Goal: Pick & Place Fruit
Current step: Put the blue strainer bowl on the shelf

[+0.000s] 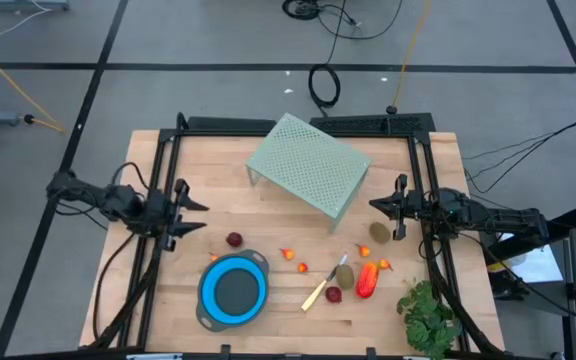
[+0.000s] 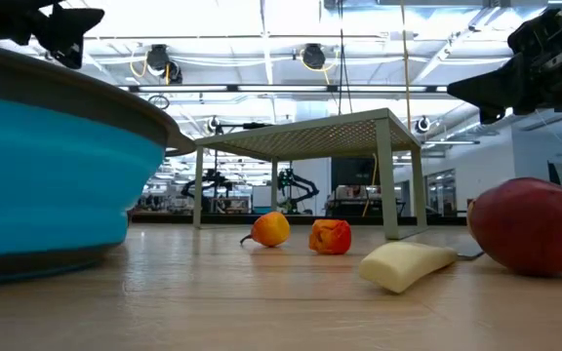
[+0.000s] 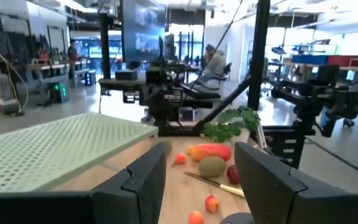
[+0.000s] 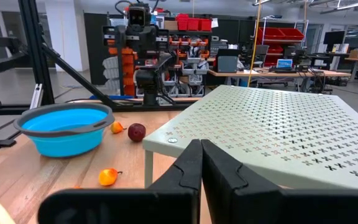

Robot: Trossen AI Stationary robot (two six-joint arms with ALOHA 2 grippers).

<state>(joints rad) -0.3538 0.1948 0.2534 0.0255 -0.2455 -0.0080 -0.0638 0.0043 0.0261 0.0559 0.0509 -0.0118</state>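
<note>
The right hand (image 1: 380, 205), fingers together, hovers just beside a brownish-green fruit (image 1: 379, 233); the left hand (image 1: 194, 215), fingers apart, is probably nearer the dark red ball (image 1: 234, 240).

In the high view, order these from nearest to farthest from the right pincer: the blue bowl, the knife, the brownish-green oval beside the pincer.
From the right pincer:
1. Brownish-green oval, just beside it.
2. Knife, toward the table's middle.
3. Blue bowl, farthest, on the left arm's side.

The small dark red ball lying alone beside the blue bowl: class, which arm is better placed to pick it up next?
The left. Its open gripper hovers close to the dark red ball; the right gripper, shut, sits across the table beyond the pale green perforated rack.
</note>
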